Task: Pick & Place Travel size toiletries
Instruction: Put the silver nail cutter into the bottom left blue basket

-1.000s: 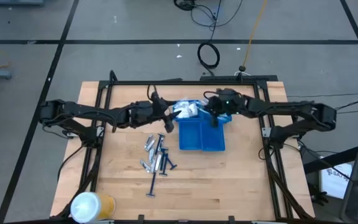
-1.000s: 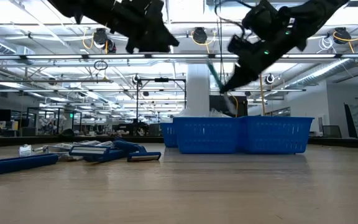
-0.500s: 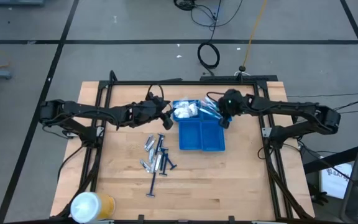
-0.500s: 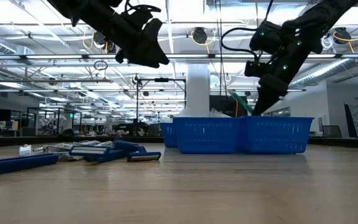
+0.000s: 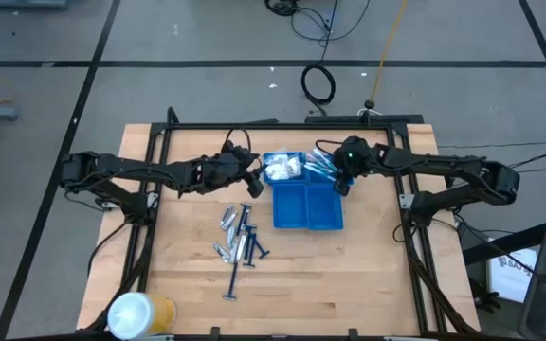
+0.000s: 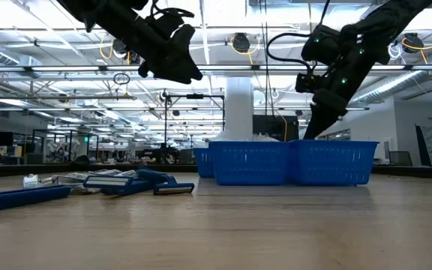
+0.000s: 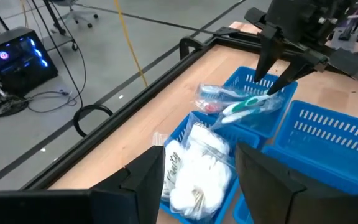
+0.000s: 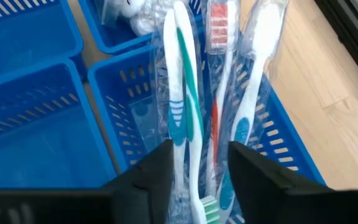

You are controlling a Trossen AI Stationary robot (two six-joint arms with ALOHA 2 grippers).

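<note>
The right hand [image 5: 342, 180] hangs over the far right compartment of the blue tray [image 5: 308, 224], fingers apart and released, with wrapped toothbrushes [image 8: 185, 106] lying just beyond them in that compartment; a green-and-white one, a red one and a pale one show in the right wrist view. The left hand [image 5: 254, 175] hovers at the tray's 9 o'clock edge, also spread and empty, looking down on the far left compartment where a crinkly white packet [image 7: 194, 165] rests. The two near compartments look bare. Most toiletries still lie on the table at about 7 o'clock from the tray: silver tubes [image 5: 227, 221], dark blue razors [image 5: 251, 246] in a loose pile, and one razor [image 5: 232, 282] lying apart nearer the front edge. At the front left corner stands a white-and-yellow roll [image 5: 138, 313]. By my judgement all these items are light; the razors are stiff and best pinched across the handle mid-length, away from the head, while the tubes are smooth, may roll, and want a grip across the body. The wrapped brushes look slippery in their film. No brand or writing can be read on anything but the white packet, which shows dark lettering.
</note>
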